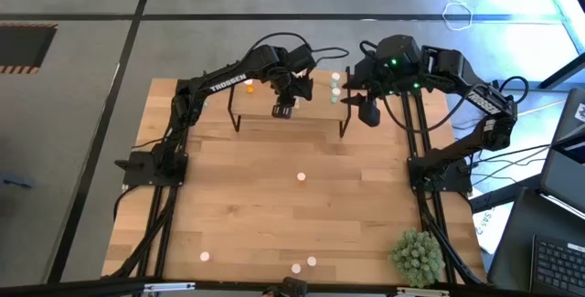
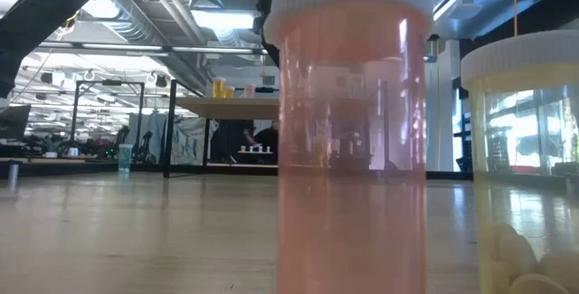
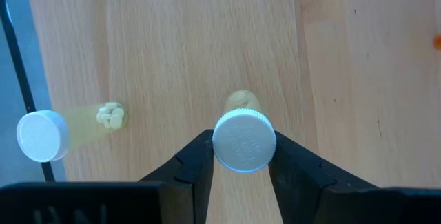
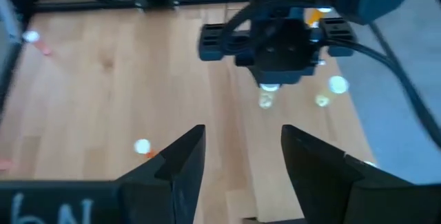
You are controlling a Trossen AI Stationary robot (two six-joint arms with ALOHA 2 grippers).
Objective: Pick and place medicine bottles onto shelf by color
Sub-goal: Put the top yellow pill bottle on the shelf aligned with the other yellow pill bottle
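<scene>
I have the left gripper [image 3: 241, 165] over the shelf [image 1: 311, 125] at the far edge of the desk [image 1: 274, 206], its fingers closed around a pale yellow bottle [image 3: 243, 136] just under the white cap, so the bottle hangs upright and should stand true when I let it go. From the left wrist view another pale yellow bottle [image 3: 69, 129] with pills inside stands near the shelf's edge, which I take as the reason for bringing this one down beside it: the yellows belong together. The orange bottles [image 1: 249, 85] sit toward the shelf's far left corner, and the pale green ones [image 1: 335, 87] toward its far right end, so each colour keeps its own stretch of board. The right gripper [image 4: 238, 155] waits by the shelf's right end with its fingers spread and nothing between them, clear of the left arm's path. Several bottles are not yet sorted: one near the desk's centre [image 1: 301, 177] and a few along its near edge, including a red-pink bottle [image 2: 351, 131] standing right against the low camera. I judge the release to be the step in hand.
</scene>
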